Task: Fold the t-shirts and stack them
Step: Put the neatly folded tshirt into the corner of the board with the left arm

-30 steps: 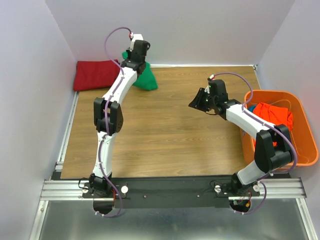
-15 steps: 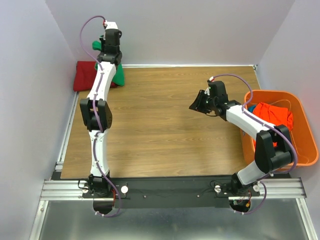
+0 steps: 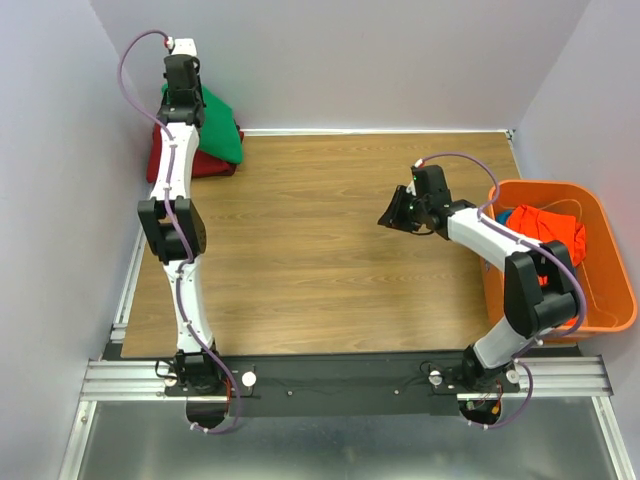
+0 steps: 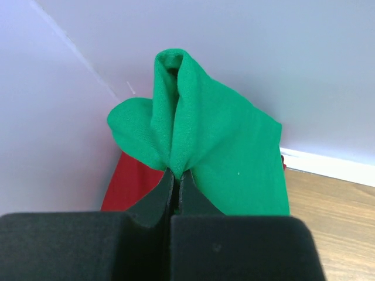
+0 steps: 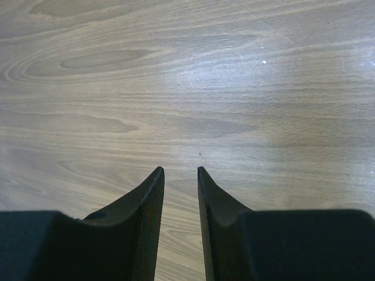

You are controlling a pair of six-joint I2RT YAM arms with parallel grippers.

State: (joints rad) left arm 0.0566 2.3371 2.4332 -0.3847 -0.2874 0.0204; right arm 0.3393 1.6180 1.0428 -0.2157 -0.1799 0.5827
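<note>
Top external view: the left arm reaches right out to the far left corner, and the left gripper [image 4: 177,178] is pinched shut on a bunched fold of the green t-shirt [image 4: 228,152]. From the left wrist camera the cloth puckers into a ridge just past the fingertips and spreads wide beyond them. It is gripped by one gathered fold, I'd say so the folded bundle hangs together in the carry.

Directly under it, against the far wall, lies the dark red t-shirt [image 3: 203,166], flat on the counter [image 3: 320,260]. The green one overlaps it from above. Whether it is resting on the red or only hanging over it I can't tell. That corner looks like the stacking spot, tucked away from the middle.

Over on the right, the right gripper [image 5: 180,170] hovers above bare wood with its jaws partly apart and nothing between them. My guess is it waits there, close to the orange basket [image 3: 610,300] at the right edge. The orange-red t-shirt [image 3: 552,225] lies crumpled inside, not yet folded.
</note>
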